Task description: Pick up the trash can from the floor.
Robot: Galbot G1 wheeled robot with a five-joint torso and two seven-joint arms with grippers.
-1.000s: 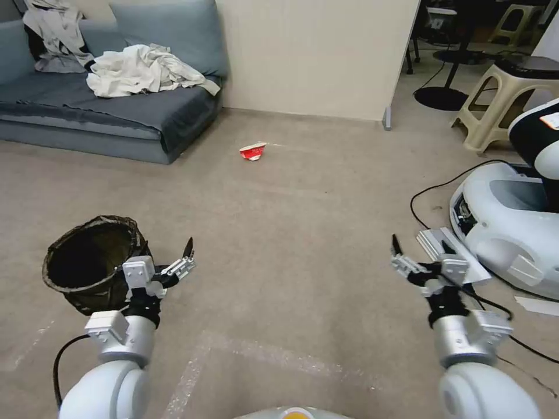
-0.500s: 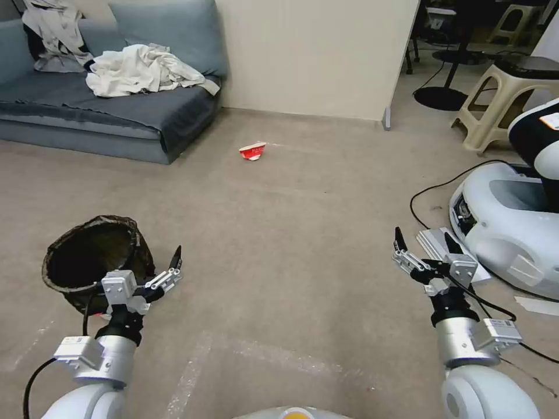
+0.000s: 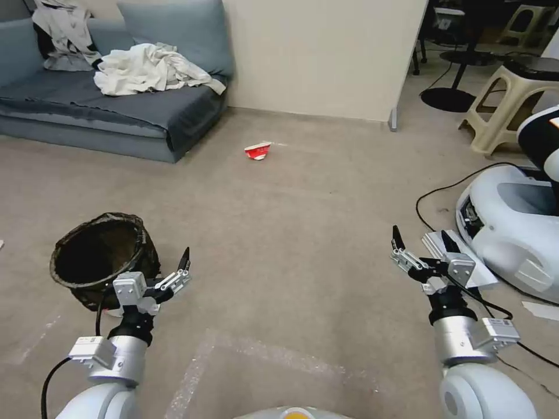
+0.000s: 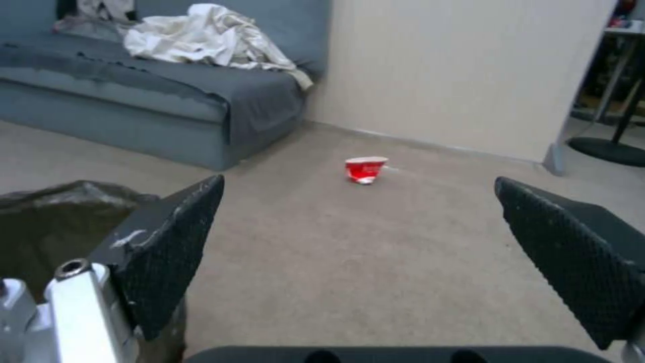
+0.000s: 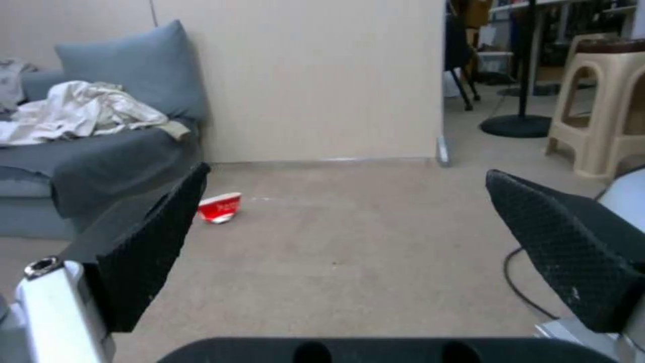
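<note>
A small round trash can [image 3: 99, 256], lined with a crinkled dark brown-black plastic bag, stands on beige carpeted floor [image 3: 291, 233]; the left gripper [image 3: 160, 273] hovers beside it, fingers spread, as are those of the right gripper [image 3: 420, 244].

Beige-grey carpet floor [image 3: 303, 233] with pale tape marks near the front. Blue-grey sofa [image 3: 105, 110] at far left, rumpled white cloth [image 3: 151, 67] on its seat. Cream partition wall [image 3: 326, 52] behind. Beige plastic stool [image 3: 512, 99] far right. Black cable [image 3: 437, 195] runs across the carpet.
</note>
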